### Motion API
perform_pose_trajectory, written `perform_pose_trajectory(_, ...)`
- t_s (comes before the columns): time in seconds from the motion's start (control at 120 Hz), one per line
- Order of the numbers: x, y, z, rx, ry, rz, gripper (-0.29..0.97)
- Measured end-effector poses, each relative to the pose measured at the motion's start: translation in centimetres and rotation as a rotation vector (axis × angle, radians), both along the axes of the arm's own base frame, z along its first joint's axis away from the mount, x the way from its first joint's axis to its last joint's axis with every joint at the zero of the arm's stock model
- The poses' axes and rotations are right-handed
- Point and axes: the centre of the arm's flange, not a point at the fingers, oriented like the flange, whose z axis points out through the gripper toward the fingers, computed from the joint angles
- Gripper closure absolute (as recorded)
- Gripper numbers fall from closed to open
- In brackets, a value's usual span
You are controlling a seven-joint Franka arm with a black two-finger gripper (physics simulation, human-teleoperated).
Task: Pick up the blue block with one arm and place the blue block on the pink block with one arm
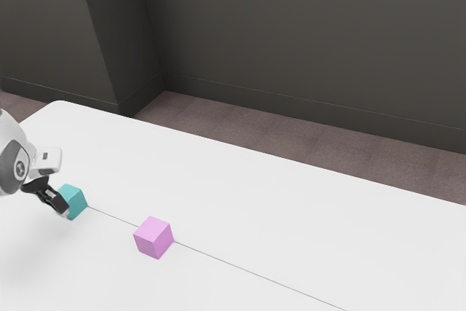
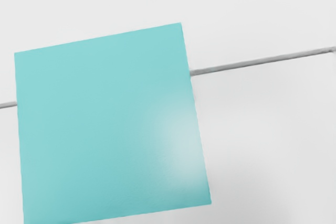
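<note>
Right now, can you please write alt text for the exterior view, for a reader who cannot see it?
The gripper is at the blue block, near the exterior view's left edge on a white table. The pink block stands apart, toward the view's right, on the same thin seam. Dark walls stand behind.

**Open table between the two blocks**

The white table (image 1: 291, 202) lies bare between the blue block (image 1: 75, 197) and the pink block (image 1: 153, 237), which stand well apart along a thin seam (image 1: 240, 268). The gripper (image 1: 57, 204) crowds the blue block on the side toward the exterior view's left. The pink block's top is open to the air. The dark wall (image 1: 306, 27) stands well behind the table.
</note>
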Motion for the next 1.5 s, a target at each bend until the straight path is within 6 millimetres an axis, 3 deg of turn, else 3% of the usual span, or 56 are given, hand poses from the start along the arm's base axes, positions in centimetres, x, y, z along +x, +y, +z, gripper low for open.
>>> perform_pose_trajectory(0.158,0.5,-0.2,-0.2,-0.010,-0.024,-0.012,-0.01)
perform_pose_trajectory(0.375,0.4,1.0,0.0,-0.021,-0.065,0.028,0.05)
perform_pose_trajectory(0.583,0.4,3.2,-1.3,-0.017,-0.061,0.052,0.07)
perform_pose_trajectory(0.808,1.4,2.8,-1.5,-0.014,-0.067,0.022,0.07)
perform_pose_trajectory(0.967,3.5,2.4,-1.5,-0.016,-0.085,0.001,0.07)
perform_pose_trajectory(1.1,3.6,2.6,-1.7,-0.030,-0.095,0.026,0.08)
perform_pose_trajectory(1.5,4.3,2.8,-1.3,-0.037,-0.113,0.030,0.26)
